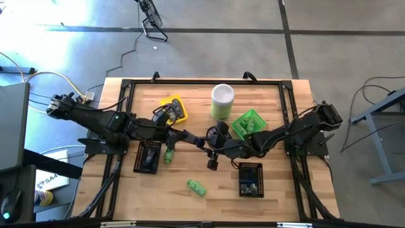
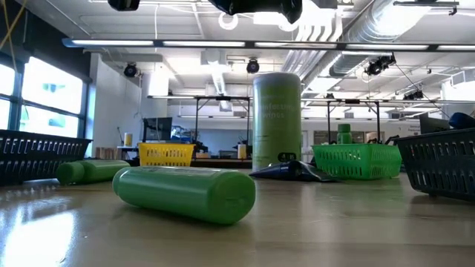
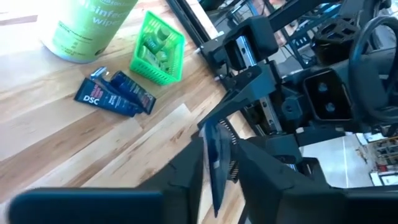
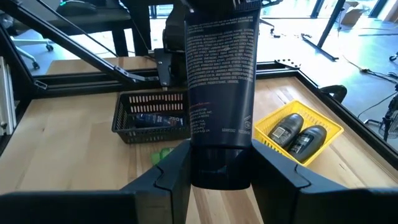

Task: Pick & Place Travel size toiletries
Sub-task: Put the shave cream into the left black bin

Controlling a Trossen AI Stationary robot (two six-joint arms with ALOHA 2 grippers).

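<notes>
Low view first: a green bottle (image 2: pixel 185 193) lies on its side closest to the table's front edge. A second green bottle (image 2: pixel 89 170) lies further back, towards the left edge beside a black mesh tray (image 2: pixel 33 152).

Above the middle of the table the two arms meet. The right gripper (image 4: pixel 221 165) is clamped partway closed on the cap end of a dark navy tube (image 4: pixel 221 74), holding it clear of the wood. The left gripper (image 3: pixel 217 168) sits around the tube's flat far end. Whether it has a firm hold cannot be told.

Beyond them, two navy packets (image 3: pixel 115 96) lie on the wood in front of the tall canister (image 1: pixel 222 101). A green tray (image 1: pixel 248 123) of green bottles stands towards the right, and a yellow tray (image 4: pixel 333 127) holding two dark grey oval pieces (image 4: pixel 298 134) towards the back left.

This looks like a handover of the tube from one arm to the other. Next, the receiving side needs a sure grip before the other lets go. Then the tube must be carried to the tray for its kind, probably a black one.
</notes>
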